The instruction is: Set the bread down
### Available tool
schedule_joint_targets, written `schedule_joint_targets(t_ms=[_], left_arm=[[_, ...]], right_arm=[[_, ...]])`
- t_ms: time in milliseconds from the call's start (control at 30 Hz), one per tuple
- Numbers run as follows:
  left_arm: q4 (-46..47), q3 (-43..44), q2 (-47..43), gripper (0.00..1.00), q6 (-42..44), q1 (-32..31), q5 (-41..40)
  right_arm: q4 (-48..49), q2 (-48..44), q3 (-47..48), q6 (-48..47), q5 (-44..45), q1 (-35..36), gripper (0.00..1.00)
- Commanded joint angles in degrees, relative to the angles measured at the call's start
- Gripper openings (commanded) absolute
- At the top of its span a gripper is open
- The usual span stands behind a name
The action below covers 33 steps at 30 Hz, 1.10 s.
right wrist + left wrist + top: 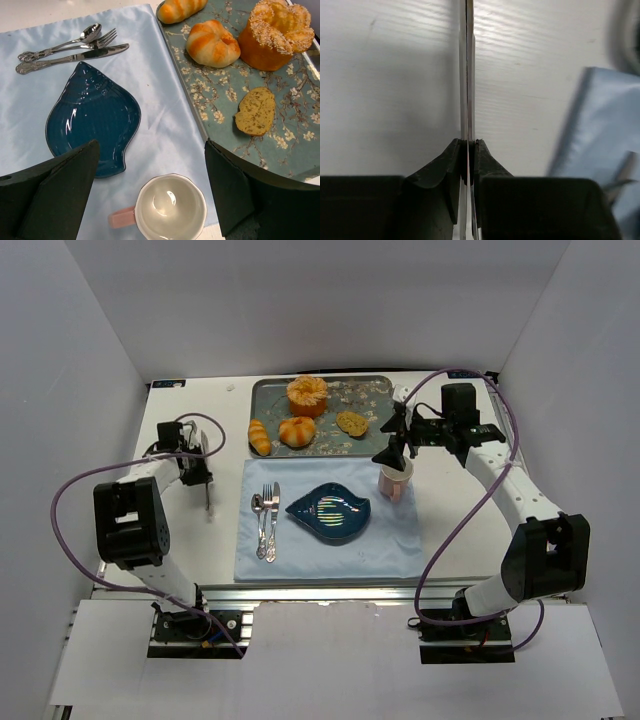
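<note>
While low over the table (395, 75), left hand (468, 146) tight on metal utensil (468, 60).

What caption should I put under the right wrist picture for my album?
Open right tool hovers over a white cup, near a blue shell plate and a tray of bread.

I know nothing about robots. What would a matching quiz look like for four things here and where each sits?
1 shell plate
2 bread slice
3 cup
4 metal utensil

a on the flowered tray
b clamped in the left gripper
c on the blue cloth beside the cutlery
d under the open right gripper

Pairs: 1-c, 2-a, 3-d, 4-b
</note>
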Motion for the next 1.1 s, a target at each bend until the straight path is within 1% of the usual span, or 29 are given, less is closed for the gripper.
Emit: schedule_joint_targets(t_ms=[0,33,67,100,133,200,300,467,600,633,700,767,1067], left_arm=[[-2.3,4.2,-7.8,0.09,-11.0,-0.1,11.6],[-1.2,4.3,-9.6,0.13,-13.1,-0.1,13.4],[-0.7,4.3,-10.2,0.15,-15.3,-0.1,15.4],[-0.1,3.9,-10.7,0.17,-19.6,-0.2,17.9],[0.6,3.1,-11.7,0.23,-21.3,-0.7,18.6],[2.0,2.0,-13.0,0.28,-25.9,-1.4,19.6],[2.7,1.1,-15.5,0.34,-28.1,-2.5,19.5],[-1.1,2.1,-17.1,0.35,-29.0,-3.8,19.3],[-2.6,1.8,-19.0,0.39,-31.0,-4.5,18.8],[-2.8,1.8,-19.4,0.42,-31.4,-4.4,18.8],[-3.1,1.7,-20.1,0.43,-32.6,-4.5,18.6],[-4.5,2.1,-20.3,0.47,-32.5,-4.4,17.9],[-8.8,3.4,-19.5,0.48,-31.0,-4.6,15.3]], right_arm=[[3.0,-2.1,-0.3,1.6,-0.2,-0.3,0.89],[3.3,-2.1,-0.4,1.9,-0.2,-0.5,0.89],[3.5,-2.2,-0.5,2.1,-0.4,-0.5,0.89],[3.7,-2.2,-0.9,2.5,-0.5,-0.5,0.89],[4.2,-2.2,-1.1,2.6,-0.6,-0.5,0.89],[4.6,-2.3,-1.4,3.0,-0.8,-0.6,0.89],[4.9,-2.5,-1.9,3.0,-1.1,-0.7,0.89],[5.7,-2.6,-2.9,3.7,-1.5,-0.9,0.89],[6.1,-2.9,-3.5,4.0,-1.6,-1.0,0.89],[6.2,-2.9,-3.6,4.0,-1.6,-1.0,0.89],[6.5,-3.0,-4.1,4.1,-1.7,-1.1,0.89],[6.7,-3.2,-4.3,4.3,-1.7,-1.2,0.89],[7.0,-3.7,-5.0,4.5,-1.9,-1.6,0.89]])
